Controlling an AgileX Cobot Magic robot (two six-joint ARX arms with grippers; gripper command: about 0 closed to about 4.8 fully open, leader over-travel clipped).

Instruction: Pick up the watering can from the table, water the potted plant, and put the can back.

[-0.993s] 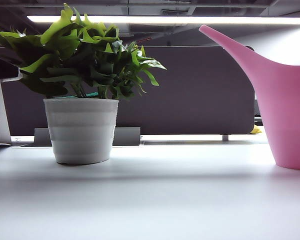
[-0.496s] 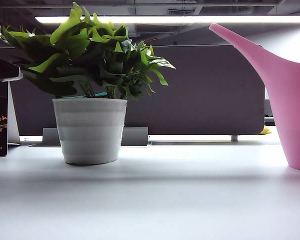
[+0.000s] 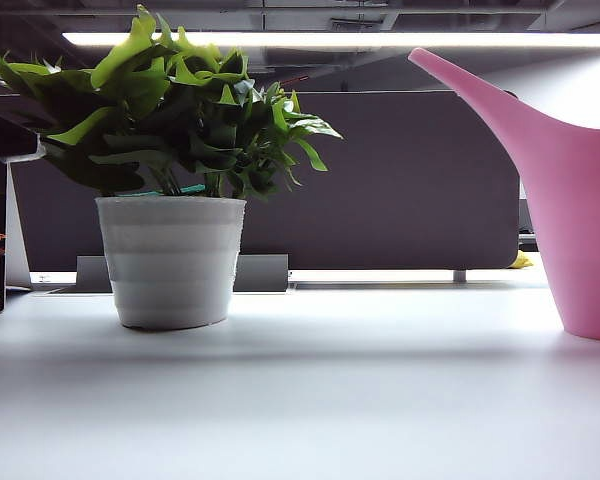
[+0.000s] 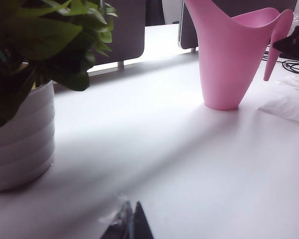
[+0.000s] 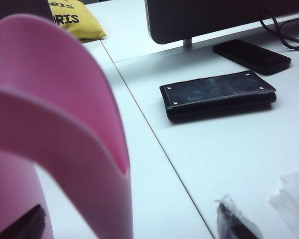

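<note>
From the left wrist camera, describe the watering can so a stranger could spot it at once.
Start at the white table. The plant in its ribbed white pot sits at one side; across the bare tabletop from it stands the can, upright and apart from the pot. It is the only pink thing there, smooth plastic, tapering downward, with an arched handle.

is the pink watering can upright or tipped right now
Upright: the watering can stands base-flat on the table, spout rising toward the potted plant. Neither gripper holds it; the right gripper is open beside its handle.
</note>
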